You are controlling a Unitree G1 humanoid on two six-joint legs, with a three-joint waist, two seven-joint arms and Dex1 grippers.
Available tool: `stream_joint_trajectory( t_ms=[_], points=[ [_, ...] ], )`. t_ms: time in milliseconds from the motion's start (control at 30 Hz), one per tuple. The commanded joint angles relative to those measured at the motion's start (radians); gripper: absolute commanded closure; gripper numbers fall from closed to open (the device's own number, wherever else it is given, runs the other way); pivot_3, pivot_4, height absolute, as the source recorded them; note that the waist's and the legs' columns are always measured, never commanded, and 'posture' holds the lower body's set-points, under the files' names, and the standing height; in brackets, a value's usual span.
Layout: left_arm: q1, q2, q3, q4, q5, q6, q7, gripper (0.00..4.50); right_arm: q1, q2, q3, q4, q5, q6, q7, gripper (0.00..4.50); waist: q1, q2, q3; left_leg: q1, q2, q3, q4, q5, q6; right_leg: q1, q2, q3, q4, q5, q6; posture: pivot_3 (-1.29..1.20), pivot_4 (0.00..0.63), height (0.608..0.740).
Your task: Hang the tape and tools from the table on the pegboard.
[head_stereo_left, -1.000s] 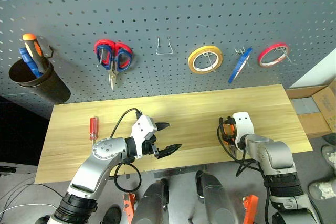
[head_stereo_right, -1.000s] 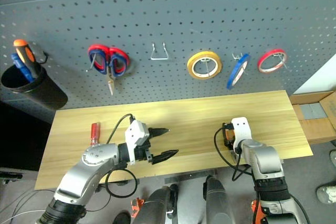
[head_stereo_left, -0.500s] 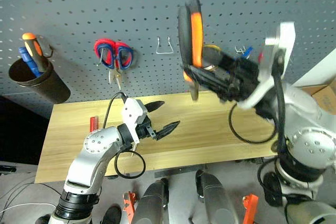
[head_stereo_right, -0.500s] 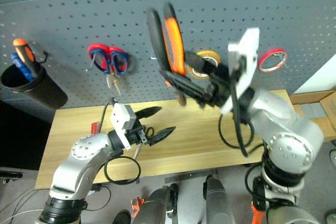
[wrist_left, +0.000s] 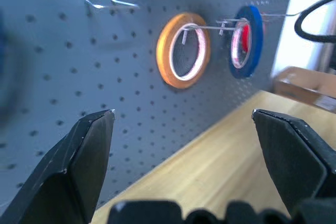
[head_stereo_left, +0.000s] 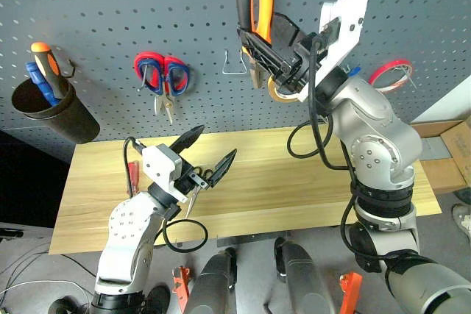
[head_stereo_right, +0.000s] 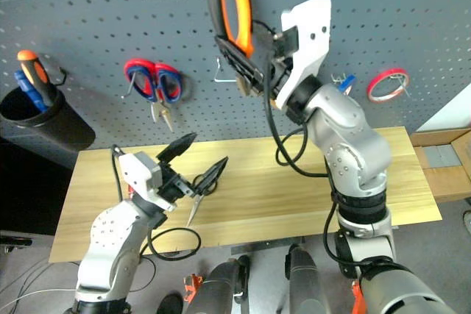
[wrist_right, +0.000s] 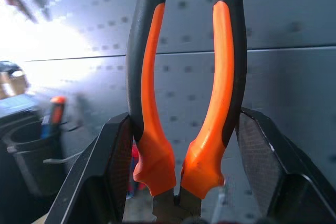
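We see the right gripper (head_stereo_left: 274,48) raised before the pegboard (head_stereo_left: 110,12), its two black fingers (wrist_right: 107,177) clamped on the outer flanks of the pliers (head_stereo_left: 254,5), low on the handles close to the pivot, so that the orange-and-black handles stand up above the hand and the metal nose points down below it. Just beyond and slightly to the left of this hand hangs a bare wire hook (head_stereo_left: 234,64); the yellow tape roll (wrist_left: 184,50) and the blue tape (wrist_left: 247,40) hang on their hooks behind and to the hand's right. We judge the pliers stiff, fairly heavy and top-heavy in this hold; the rubbery handle sleeves give good friction, and a grip near the joint leaves the gap between the handles free to slip over a hook. The left gripper (head_stereo_left: 209,154) hovers over the table (head_stereo_left: 309,182) with its fingers spread wide and empty; the small black-handled scissors (head_stereo_left: 200,180) lie just beneath it, and the red-handled screwdriver (head_stereo_left: 133,174) lies to its left.
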Motion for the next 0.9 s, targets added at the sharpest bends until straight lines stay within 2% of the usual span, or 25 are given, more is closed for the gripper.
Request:
stream_joint_trajectory(
  t_ms=[33,300,533,900],
  points=[
    [0.005,-0.008,0.001,-0.025,0.024,-0.064,0.022,0.00,-0.049,0.024,0.027,-0.013,-0.024,-0.093,0.032,2.07,0.000,0.000,-0.003,0.000,0.000,0.000,0.000,0.001,-0.001,0.000,0.000,0.000,0.000,0.001,-0.001,-0.05,0.243,0.740],
    [0.003,-0.025,0.005,0.003,0.042,-0.132,0.058,0.00,-0.078,0.069,0.127,0.138,-0.209,-0.300,0.042,2.07,0.011,-0.004,-0.036,0.000,0.000,0.000,0.000,0.001,-0.002,-0.001,0.001,0.000,0.000,0.001,-0.002,-0.04,0.223,0.740],
    [0.030,-0.028,0.017,-0.027,0.040,-0.137,0.093,0.00,-0.121,0.134,0.120,0.372,-0.344,-0.528,-0.023,2.07,0.016,-0.004,-0.040,0.000,0.000,-0.001,0.005,0.001,-0.002,0.000,0.001,0.000,0.002,0.002,-0.002,-0.02,0.246,0.740],
    [0.059,-0.029,0.013,-0.056,0.077,-0.119,0.159,0.00,-0.148,0.187,0.093,0.595,-0.429,-0.757,-0.104,2.07,0.020,-0.004,-0.040,0.000,0.000,-0.001,0.007,0.001,-0.002,0.001,0.002,0.000,0.003,0.002,-0.002,0.01,0.252,0.740]
  ],
)
